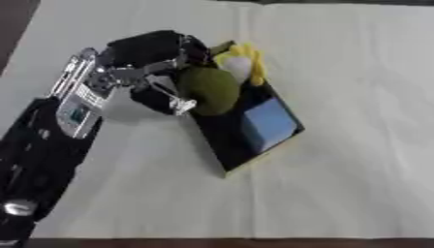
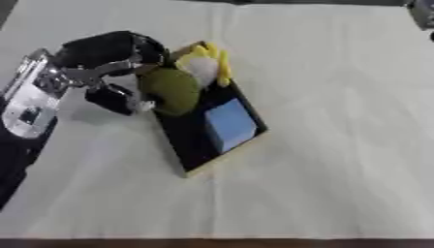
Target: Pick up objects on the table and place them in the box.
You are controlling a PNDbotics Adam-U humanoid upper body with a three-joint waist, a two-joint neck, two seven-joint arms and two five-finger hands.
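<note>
Left hand (image 1: 152, 68) has its fingers curled around the rounded olive-green object (image 1: 208, 89), over the far end of the shallow black box (image 1: 229, 140). I judge placement under way; next I must release and withdraw. Right hand unseen.

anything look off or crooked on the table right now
The box sits askew, turned diagonally to the table's edges. Inside it are a blue block at the near end and a yellow and white item at the far end. The left hand holds a green round object over the box. Nothing looks spilled or damaged.
</note>
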